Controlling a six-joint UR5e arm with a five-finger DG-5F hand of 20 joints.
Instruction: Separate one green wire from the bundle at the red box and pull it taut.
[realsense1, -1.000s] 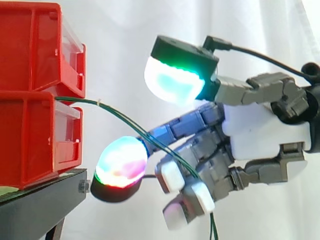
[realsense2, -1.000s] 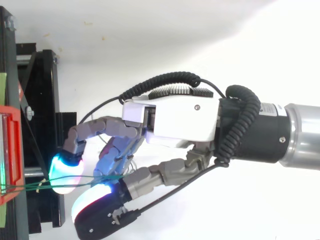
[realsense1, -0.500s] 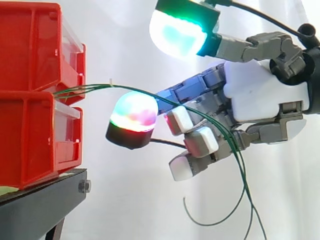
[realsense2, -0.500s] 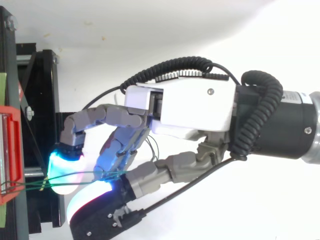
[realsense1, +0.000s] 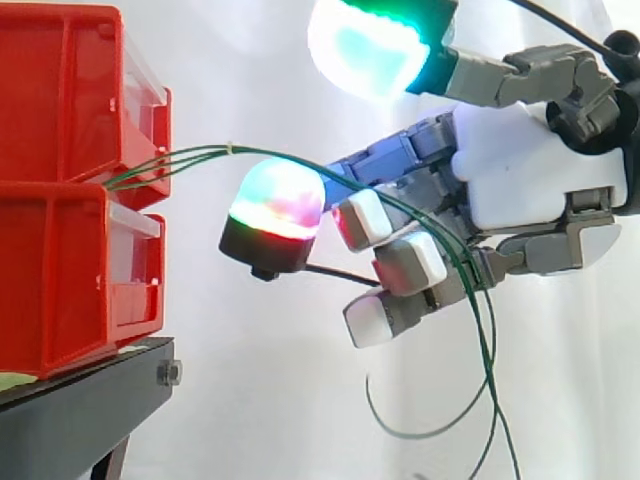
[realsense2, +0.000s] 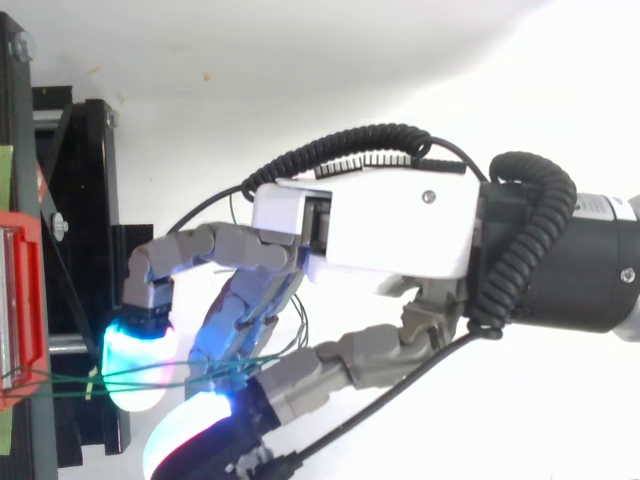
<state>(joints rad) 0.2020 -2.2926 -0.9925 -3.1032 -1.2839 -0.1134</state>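
Hand (realsense1: 520, 190) has risen slightly. Fingers half-curled, thumb wide, green wires (realsense1: 190, 156) hooked over them, arching higher from the red box (realsense1: 60, 280).

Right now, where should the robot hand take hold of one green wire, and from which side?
Probably between the red box and the small tie, where the green wires fan apart; come from the right, where the robot hand sits.

Green wires (realsense1: 215, 150) past bottom edge
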